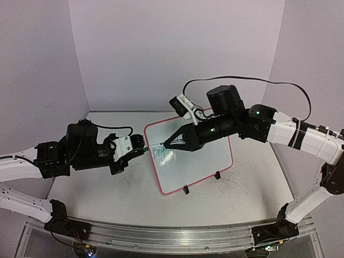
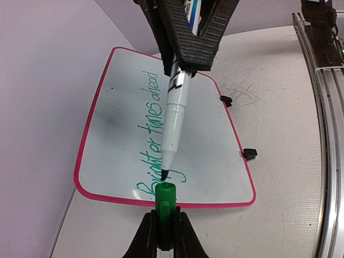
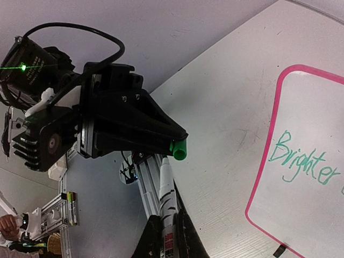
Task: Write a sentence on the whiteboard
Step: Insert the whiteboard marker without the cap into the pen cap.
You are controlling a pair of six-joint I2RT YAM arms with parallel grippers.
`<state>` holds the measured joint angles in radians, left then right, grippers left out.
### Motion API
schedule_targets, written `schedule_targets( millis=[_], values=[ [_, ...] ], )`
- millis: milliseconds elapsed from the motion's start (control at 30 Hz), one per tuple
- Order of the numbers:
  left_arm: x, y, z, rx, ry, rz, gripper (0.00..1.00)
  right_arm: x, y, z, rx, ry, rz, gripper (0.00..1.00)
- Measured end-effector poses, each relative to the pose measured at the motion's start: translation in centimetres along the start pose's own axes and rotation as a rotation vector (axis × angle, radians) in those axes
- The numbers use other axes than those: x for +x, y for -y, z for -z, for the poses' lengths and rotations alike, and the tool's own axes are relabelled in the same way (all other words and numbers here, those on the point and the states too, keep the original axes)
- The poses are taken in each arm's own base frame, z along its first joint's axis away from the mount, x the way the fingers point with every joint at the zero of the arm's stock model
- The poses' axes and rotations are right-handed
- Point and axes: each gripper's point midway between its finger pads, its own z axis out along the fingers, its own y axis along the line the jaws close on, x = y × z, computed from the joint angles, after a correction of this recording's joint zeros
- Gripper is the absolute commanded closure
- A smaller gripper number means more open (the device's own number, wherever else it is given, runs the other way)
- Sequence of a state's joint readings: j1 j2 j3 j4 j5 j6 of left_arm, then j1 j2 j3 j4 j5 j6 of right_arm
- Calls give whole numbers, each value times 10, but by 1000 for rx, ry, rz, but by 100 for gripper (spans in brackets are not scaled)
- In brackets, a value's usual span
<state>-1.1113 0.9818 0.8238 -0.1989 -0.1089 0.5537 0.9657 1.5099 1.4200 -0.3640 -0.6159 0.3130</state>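
Left gripper [image 1: 141,152]: reaches in from the left side of the table [image 1: 107,199], well above the surface, its fingers clamped on a green cap [image 2: 165,207].
Green cap: sticks out past the fingertips with its open end facing the whiteboard, just off the board's left edge.
Marker [image 2: 174,115]: white barrel with a dark green tip, slanting down so the tip sits right at the cap's open end. I can't tell whether they touch.
Right gripper [image 1: 171,143]: comes in from the right over the board, jaws closed tight around the marker's upper barrel.
Whiteboard [image 1: 204,161]: lies on the table between the two arms, turned at an angle, pink-red frame, mostly beneath the right arm.
Sentence [image 2: 156,134]: green cursive reading "Brighter times ahead", one line along the board, starting at the corner nearest the cap.
Feet [image 1: 185,190]: two small black tabs on the board's near edge.
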Motion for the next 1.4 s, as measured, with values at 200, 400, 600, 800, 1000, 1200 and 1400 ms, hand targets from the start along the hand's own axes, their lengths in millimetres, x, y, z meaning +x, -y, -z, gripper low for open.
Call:
schedule_targets(
  millis=[200,400,600,800,1000,1200,1400],
  values=[
    [-1,1,0,2,2,-1,100,1,5,-6,11,-11,-8,100],
    [1,1,0,4,-2,-1,100,2,6,-8,21,-13,-9,100],
    [1,2,0,3,-3,-1,100,2,7,-8,26,-11,-9,100],
    [1,2,0,1,-4,-2,100,0,9,-7,43,-2,-7,100],
    [0,4,-1,5,-4,-4,100,3,12,-8,52,-7,-11,100],
    [0,3,-1,-1,-6,-6,100,5,13,-8,57,-14,-14,100],
    [1,2,-1,-5,-9,-6,100,7,13,-7,60,-17,-14,100]
  ],
)
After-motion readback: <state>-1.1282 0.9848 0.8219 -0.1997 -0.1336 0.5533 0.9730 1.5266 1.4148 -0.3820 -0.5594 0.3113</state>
